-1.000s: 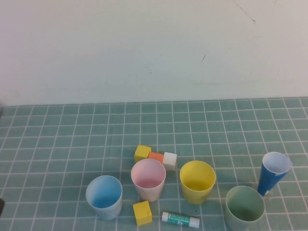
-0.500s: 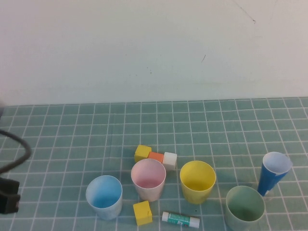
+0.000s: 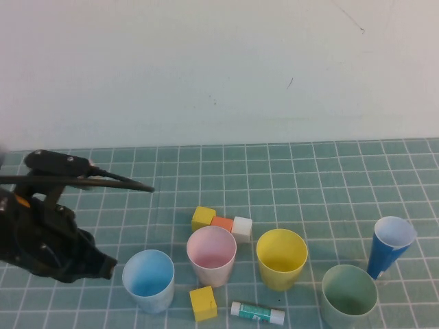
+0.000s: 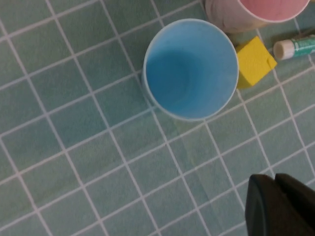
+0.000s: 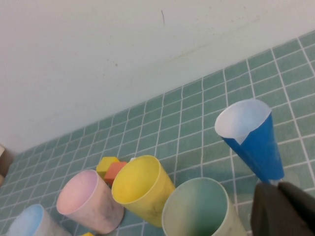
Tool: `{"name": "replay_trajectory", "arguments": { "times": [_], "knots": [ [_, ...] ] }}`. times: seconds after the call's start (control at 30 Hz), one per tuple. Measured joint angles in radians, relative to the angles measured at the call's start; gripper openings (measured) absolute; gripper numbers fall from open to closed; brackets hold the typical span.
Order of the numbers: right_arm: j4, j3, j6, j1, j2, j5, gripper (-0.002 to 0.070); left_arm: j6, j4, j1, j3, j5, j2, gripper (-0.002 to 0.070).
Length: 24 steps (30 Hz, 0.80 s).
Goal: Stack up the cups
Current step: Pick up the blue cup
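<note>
High view shows four pastel cups standing upright on the green gridded mat (image 3: pixel 309 178): the light blue cup (image 3: pixel 148 280) nearest the left arm, the pink cup (image 3: pixel 211 256) at its 2 o'clock, the yellow cup (image 3: pixel 281 258) at 3 o'clock of the pink one, and the pale green cup (image 3: pixel 349 296) at 4 o'clock of the yellow one. None sits inside another; the pink and yellow cups are near but apart. The left gripper (image 3: pixel 92 264) hangs just at 9 o'clock of the light blue cup, and it is closed. The right gripper (image 5: pixel 283 209) appears only as a dark edge in its own wrist view, just beside the pale green cup and the dark-blue cup (image 3: pixel 388 246); it is closed too. That taller dark-blue cup stands at 1 o'clock of the pale green one. A row of yellow block (image 3: pixel 203 218), orange block (image 3: pixel 221 222) and white block (image 3: pixel 241 227) lies at 12 o'clock of the pink cup. Another yellow cube (image 3: pixel 203 303) and a glue stick (image 3: pixel 257 313) lie at 6 o'clock of the pink and yellow cups.
</note>
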Motion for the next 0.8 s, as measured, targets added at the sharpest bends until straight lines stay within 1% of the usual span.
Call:
{"name": "replay_trajectory", "arguments": {
  "times": [0.1,0.17,0.3,0.37,0.47,0.53,0.63,0.7,0.8],
  "knots": [
    [0.002,0.0,0.0,0.0,0.0,0.001,-0.0003,-0.052,0.016,-0.054,-0.007,-0.064,0.057,-0.0002],
    [0.002,0.0,0.0,0.0,0.0,0.001,-0.0003,-0.091,0.037,-0.076,-0.025,-0.081,0.096,-0.0002],
    [0.002,0.0,0.0,0.0,0.0,0.002,-0.0003,-0.157,0.092,-0.091,-0.083,-0.072,0.191,0.0005],
    [0.002,0.0,0.0,0.0,0.0,0.002,-0.0003,-0.187,0.118,-0.091,-0.117,-0.059,0.239,0.0036],
    [0.002,0.0,0.0,0.0,0.0,0.002,-0.0003,-0.212,0.134,-0.091,-0.156,-0.052,0.313,0.0146],
    [0.002,0.0,0.0,0.0,0.0,0.002,-0.0003,-0.223,0.134,-0.091,-0.18,-0.054,0.363,0.0274],
    [0.002,0.0,0.0,0.0,0.0,0.002,-0.0003,-0.234,0.132,-0.091,-0.2,-0.077,0.432,0.0424],
    [0.002,0.0,0.0,0.0,0.0,0.002,-0.0003,-0.241,0.132,-0.091,-0.205,-0.099,0.47,0.047],
    [0.002,0.0,-0.01,0.0,0.0,0.005,-0.0003,-0.245,0.132,-0.091,-0.209,-0.132,0.525,0.048]
  ]
}}
